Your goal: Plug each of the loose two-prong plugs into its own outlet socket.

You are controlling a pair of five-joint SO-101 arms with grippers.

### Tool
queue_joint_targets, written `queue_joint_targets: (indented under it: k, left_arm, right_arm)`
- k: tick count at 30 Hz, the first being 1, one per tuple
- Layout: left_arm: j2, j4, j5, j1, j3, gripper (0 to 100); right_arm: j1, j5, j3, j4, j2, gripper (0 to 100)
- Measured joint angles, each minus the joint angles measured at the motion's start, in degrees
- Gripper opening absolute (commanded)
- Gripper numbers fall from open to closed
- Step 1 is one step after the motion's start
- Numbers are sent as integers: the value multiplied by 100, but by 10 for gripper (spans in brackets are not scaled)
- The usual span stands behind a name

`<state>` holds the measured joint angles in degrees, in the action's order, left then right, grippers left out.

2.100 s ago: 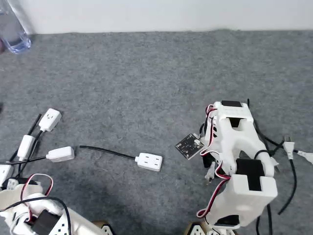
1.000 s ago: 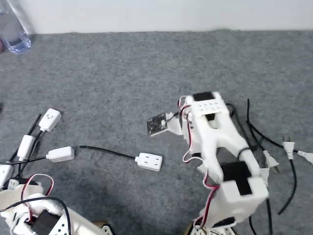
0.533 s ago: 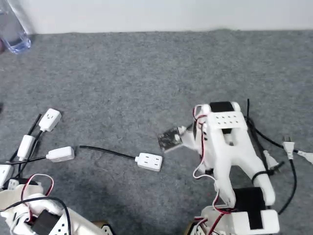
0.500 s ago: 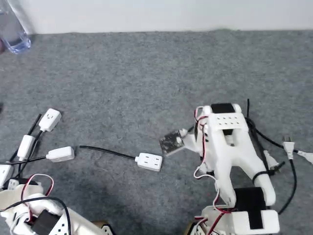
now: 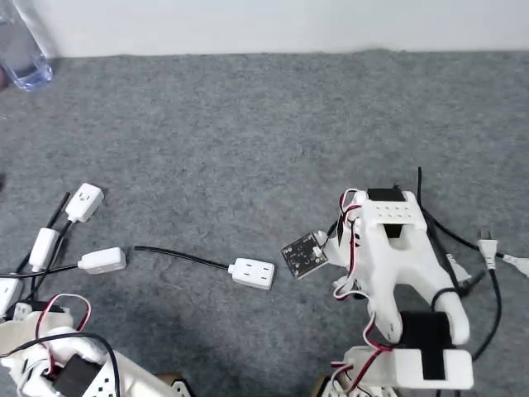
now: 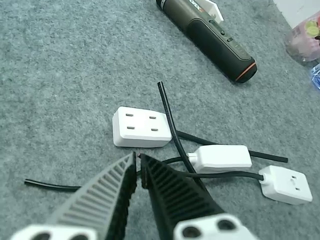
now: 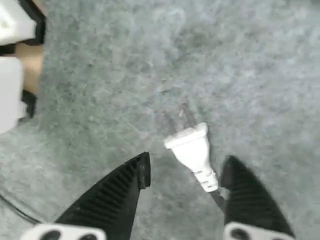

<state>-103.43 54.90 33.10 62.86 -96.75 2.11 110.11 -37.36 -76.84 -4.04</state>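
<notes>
Right gripper (image 7: 188,166): jaws wide apart, holding nothing; the fingers stand on either side of a plug without touching it.
Two-prong plug (image 7: 187,145): white, lying flat on the grey mat (image 5: 248,124) between the right gripper's fingers, prongs pointing away from the wrist and cord running back between the jaws.
Second plug (image 5: 488,246): white, loose on the mat near the right edge of the high view, beside black cords.
Left gripper (image 6: 136,159): jaws almost together with only a thin slit between the tips, gripping nothing, poised above the mat.
Socket block (image 6: 141,134): white, slots facing up, just beyond the left gripper's tips, with a black cord (image 6: 170,120) crossing its end.
Further sockets: two white bodies (image 6: 220,157) (image 6: 286,184) beside it on black leads.
Lone outlet socket (image 5: 252,274): mid-mat on a black lead, well apart from both plugs.
Dark cylinder (image 6: 210,37): lying on the mat past the sockets.
Right arm (image 5: 397,248): white, over the mat's right side.
</notes>
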Motion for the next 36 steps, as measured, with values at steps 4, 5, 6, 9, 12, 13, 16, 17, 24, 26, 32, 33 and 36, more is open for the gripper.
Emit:
queue_joint_targets:
  k: [4,5,6,9,12,13,16,17,24,26,32,33,36]
  left_arm:
    - [0,0,0,0,0,13]
    - [0,0,0,0,0,13]
    - [0,0,0,0,0,13]
    - [0,0,0,0,0,13]
    - [0,0,0,0,0,13]
    - [0,0,0,0,0,13]
    - [0,0,0,0,0,13]
    - [0,0,0,0,0,13]
    - [0,0,0,0,0,13]
    - [0,0,0,0,0,13]
    - [0,0,0,0,0,13]
    - [0,0,0,0,0,13]
    - [0,0,0,0,0,13]
  right_arm:
    - [97,369,0,149,220,372]
    - [88,501,0,149,281,356]
    - [70,607,0,149,352,339]
    - [62,756,9,211,484,320]
    - [18,826,18,229,484,318]
    - [-26,826,18,229,484,317]
    - [-114,826,18,229,484,292]
    - [-132,826,26,229,484,263]
    - [-211,826,70,237,501,81]
    - [-299,826,0,237,501,85]
    - [-387,826,-18,149,510,249]
    - [-404,835,-26,114,510,282]
    - [-440,844,-44,35,510,346]
